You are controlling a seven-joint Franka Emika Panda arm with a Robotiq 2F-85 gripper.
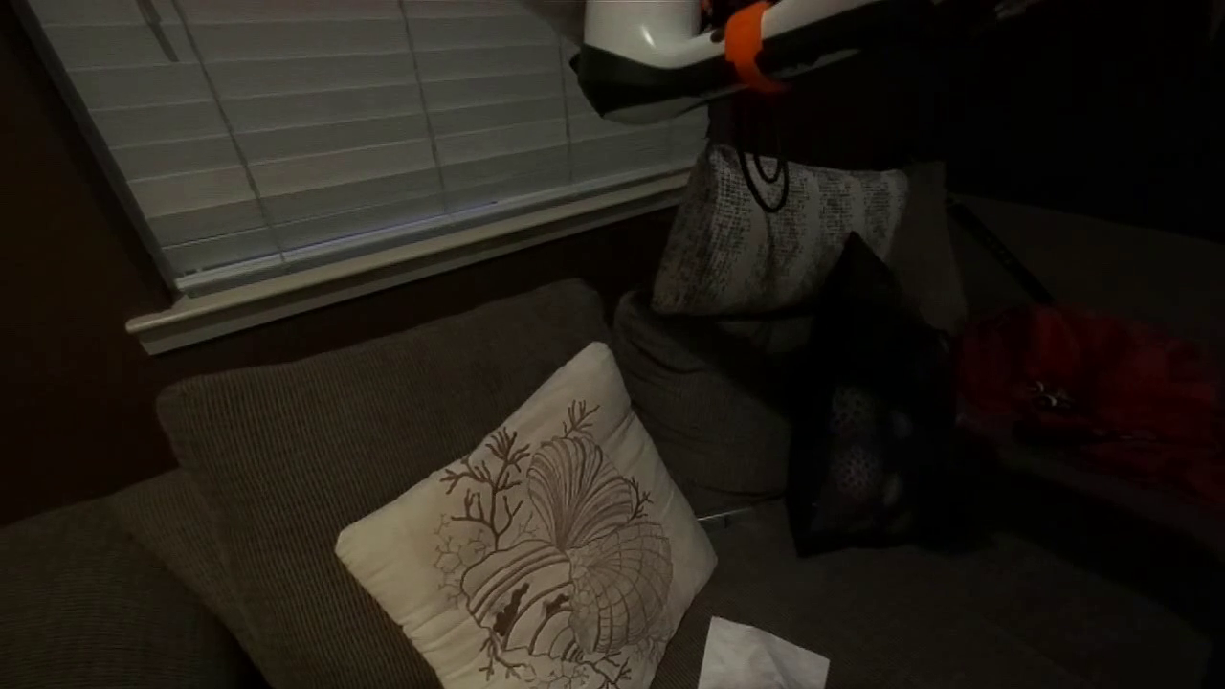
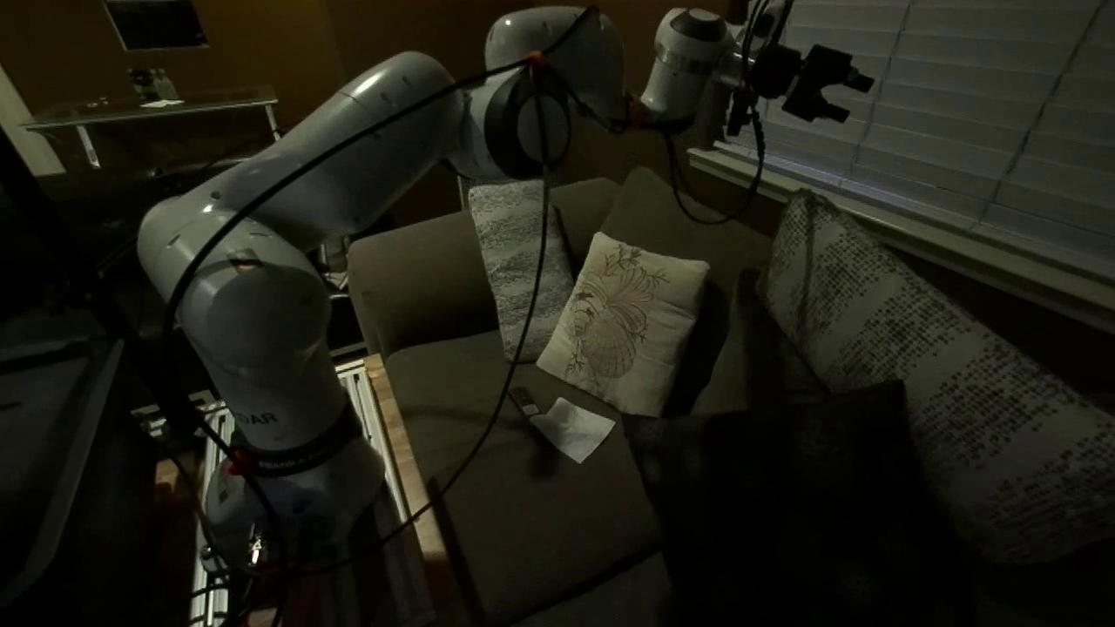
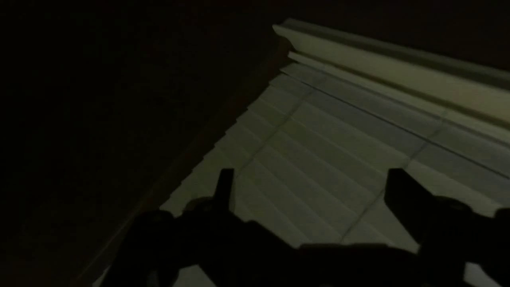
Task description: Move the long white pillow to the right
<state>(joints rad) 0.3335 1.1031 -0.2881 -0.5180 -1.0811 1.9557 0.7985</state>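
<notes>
The arm (image 2: 357,178) is being held high, bent, reaching rightward.
In an exterior view, the claw (image 2: 849,97) is being aimed at the blinds (image 2: 958,96), jaws spread apart; the long white pillow (image 2: 510,270) is being seen slightly tilted, just left of the cream pillow (image 2: 627,322).

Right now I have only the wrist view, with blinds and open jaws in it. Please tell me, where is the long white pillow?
Observer: In an exterior view, the long white pillow stands on end on the sofa.
Operator: Is another thing close to it?
Observer: A cream pillow with brown drawing overlaps its edge in that view.
Operator: Could I confuse it with another pillow?
Observer: Possibly: another flecked pillow shows in both exterior views.
</notes>
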